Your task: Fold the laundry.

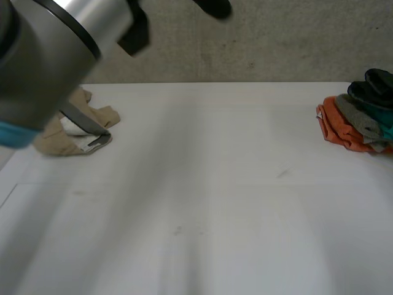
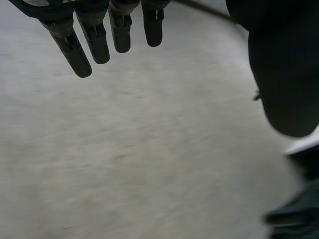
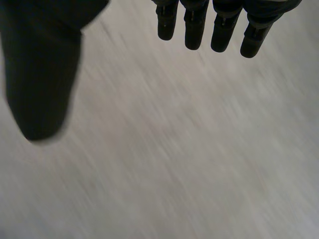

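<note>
A crumpled beige garment (image 1: 73, 130) with a white patch lies at the table's far left, partly behind my left arm (image 1: 43, 55). At the far right edge sits a pile of clothes (image 1: 362, 117): orange at the bottom, grey, teal and dark pieces above. My left hand (image 2: 94, 35) is raised off the table, fingers straight and thumb spread, holding nothing. My right hand (image 3: 222, 30) is open too, fingers straight, thumb apart, over a plain grey surface with nothing in it.
The white table (image 1: 202, 203) stretches wide between the beige garment and the pile. A grey wall (image 1: 276, 37) stands behind the table's far edge. A dark shape (image 2: 294, 214) lies beyond my left thumb.
</note>
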